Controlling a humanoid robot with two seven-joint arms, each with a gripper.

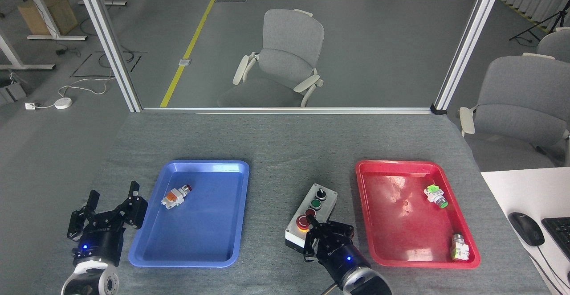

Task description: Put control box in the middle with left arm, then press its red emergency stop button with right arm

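Note:
The control box (315, 210) lies on the grey cloth (276, 148) between the two trays, with its black knob end far and its black base (294, 243) near. Its red emergency stop button (302, 222) sits on a yellow ring at the near end. My right gripper (311, 223) comes in from below with fingers drawn together, its tip at the right edge of that button; I cannot tell if they touch. My left gripper (113, 192) stands open and holds nothing, just left of the blue tray (231, 206).
The blue tray holds a loose orange-white pushbutton part (175, 196). The red tray (401, 241) on the right holds two small green-tipped parts (435, 196) (459, 247). A white desk corner with a mouse (526, 227) lies at the far right.

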